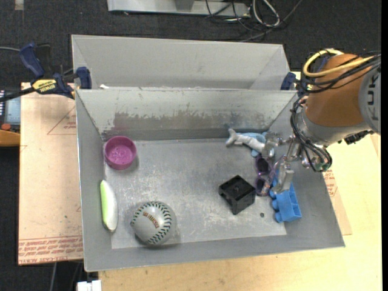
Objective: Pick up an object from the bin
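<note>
as the gripper [277, 171] sits low over the blue brick [287, 205] by the bin's [182, 111] right wall, likely placed for a grasp, its opening cannot be told.

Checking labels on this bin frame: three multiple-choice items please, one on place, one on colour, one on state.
1. Where does the baseball lie in the bin?
A. lower left of the view
B. upper right
C. dead centre

2. What colour is the small cup?
A. yellow
B. pink
C. black

3. How is the black block?
A. inside the cup
B. lying on the bin floor, left of the gripper
C. on top of the baseball

Answers: 1 A, it sits by the lower-left corner; 2 B, its rim and inside are pink; 3 B, it rests on bare floor, apart from cup and baseball.
</note>
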You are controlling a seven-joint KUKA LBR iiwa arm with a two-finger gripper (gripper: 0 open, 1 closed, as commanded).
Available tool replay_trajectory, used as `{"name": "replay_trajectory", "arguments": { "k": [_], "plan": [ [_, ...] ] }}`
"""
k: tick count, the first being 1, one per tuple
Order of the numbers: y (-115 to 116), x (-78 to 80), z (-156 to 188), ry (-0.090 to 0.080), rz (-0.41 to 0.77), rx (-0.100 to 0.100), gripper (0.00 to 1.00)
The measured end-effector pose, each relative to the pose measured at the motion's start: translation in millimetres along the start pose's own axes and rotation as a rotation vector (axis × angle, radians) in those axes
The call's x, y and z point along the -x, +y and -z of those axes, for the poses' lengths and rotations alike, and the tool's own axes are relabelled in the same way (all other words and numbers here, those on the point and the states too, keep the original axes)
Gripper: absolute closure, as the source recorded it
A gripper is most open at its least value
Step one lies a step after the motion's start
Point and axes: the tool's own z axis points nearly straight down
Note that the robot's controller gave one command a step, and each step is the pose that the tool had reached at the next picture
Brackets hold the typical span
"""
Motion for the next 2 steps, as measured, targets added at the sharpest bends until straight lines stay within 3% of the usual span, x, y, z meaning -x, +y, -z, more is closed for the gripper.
{"name": "replay_trajectory", "arguments": {
  "k": [1,2],
  "plan": [
    [0.7,1.9,4.6,-0.007,0.004,-0.001,0.0],
    [0.0,8.9,-68.0,-0.011,0.542,0.028,0.0]
  ]
}}
